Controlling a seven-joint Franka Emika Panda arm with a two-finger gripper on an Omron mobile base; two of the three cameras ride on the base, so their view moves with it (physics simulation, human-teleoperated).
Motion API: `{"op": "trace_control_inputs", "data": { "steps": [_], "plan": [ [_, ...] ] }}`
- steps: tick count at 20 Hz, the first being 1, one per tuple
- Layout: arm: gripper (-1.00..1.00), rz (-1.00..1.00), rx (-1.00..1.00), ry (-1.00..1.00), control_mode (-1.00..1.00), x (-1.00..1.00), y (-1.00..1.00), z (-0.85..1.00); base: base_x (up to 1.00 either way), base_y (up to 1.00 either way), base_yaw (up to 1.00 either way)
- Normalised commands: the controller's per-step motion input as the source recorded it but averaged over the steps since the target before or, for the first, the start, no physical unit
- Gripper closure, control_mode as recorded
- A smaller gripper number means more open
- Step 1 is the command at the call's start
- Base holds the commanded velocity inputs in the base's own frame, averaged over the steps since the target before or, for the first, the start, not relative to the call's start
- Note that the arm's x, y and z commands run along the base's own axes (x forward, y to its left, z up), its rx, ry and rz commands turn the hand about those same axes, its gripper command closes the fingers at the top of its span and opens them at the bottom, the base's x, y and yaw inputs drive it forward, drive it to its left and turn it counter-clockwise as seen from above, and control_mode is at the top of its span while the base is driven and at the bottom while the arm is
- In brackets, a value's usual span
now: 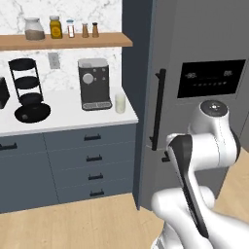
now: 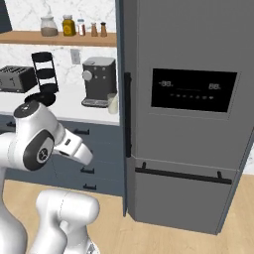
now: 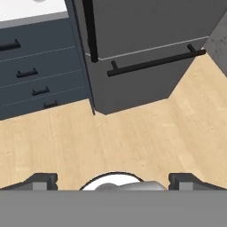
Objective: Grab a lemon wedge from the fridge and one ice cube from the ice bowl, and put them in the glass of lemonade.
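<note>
Ahead of the wide-open, empty tool (image 3: 113,181), well apart, the closed fridge (image 3: 142,44) across bare floor (image 3: 124,142)

fridge (image 2: 188,59) doors are closed, so the inside is hidden, and its top runs off the upper edge in both base views; in the hand view just its lower front shows, above the wood floor (image 3: 133,137). ice bowl (image 1: 32,113) beside the coffee machine (image 1: 95,83): contents too small to tell. gripper (image 3: 113,181): fingertips (image 3: 42,181) barely clear the bottom band, far apart, nothing between them; toaster (image 1: 2,92) is cut by the left edge.
</note>
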Motion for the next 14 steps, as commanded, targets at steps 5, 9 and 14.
{"op": "trace_control_inputs", "data": {
  "steps": [5,9,14],
  "plan": [
    [-1.00,0.00,0.00,0.00,-1.00,0.29,-0.34,0.00,0.00,0.00,0.00],
    [-1.00,0.00,0.00,-0.03,-1.00,0.82,-0.41,0.00,0.00,0.00,0.00],
    [-1.00,0.04,0.00,-0.05,-1.00,1.00,-0.09,0.00,0.00,0.00,0.00]
  ]
}}
